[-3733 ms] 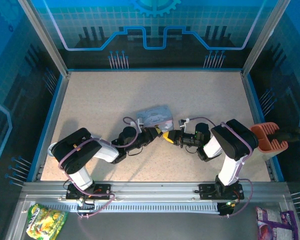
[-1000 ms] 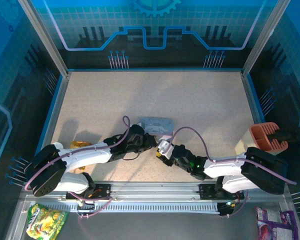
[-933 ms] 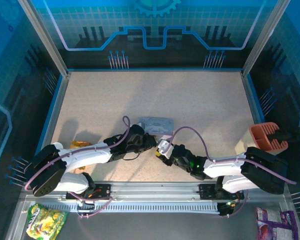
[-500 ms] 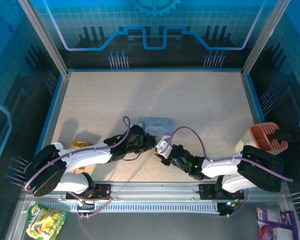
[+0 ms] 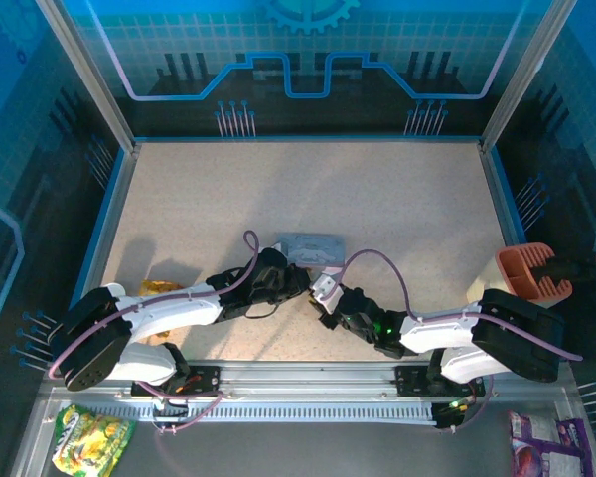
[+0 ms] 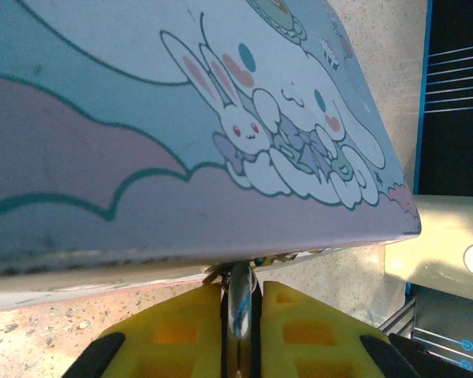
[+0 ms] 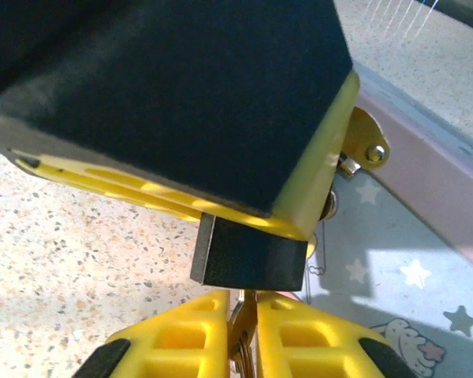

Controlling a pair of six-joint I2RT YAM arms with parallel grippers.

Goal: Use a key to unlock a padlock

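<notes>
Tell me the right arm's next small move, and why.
Probably ease the right gripper straight forward, pressing the key into the padlock. The key's tip sits at the dark body's near face, roughly centred, and the left gripper is shut on the silvery shackle, steadying it. Whether the tip has entered the keyhole cannot be told.

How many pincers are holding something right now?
2. The left pincer is shut on the padlock beside the tin; the right pincer is shut on the key, just below the padlock.

Top cam looks down from above & behind; wrist cams v. close-up, low, both share the tin (image 6: 142, 118).
</notes>
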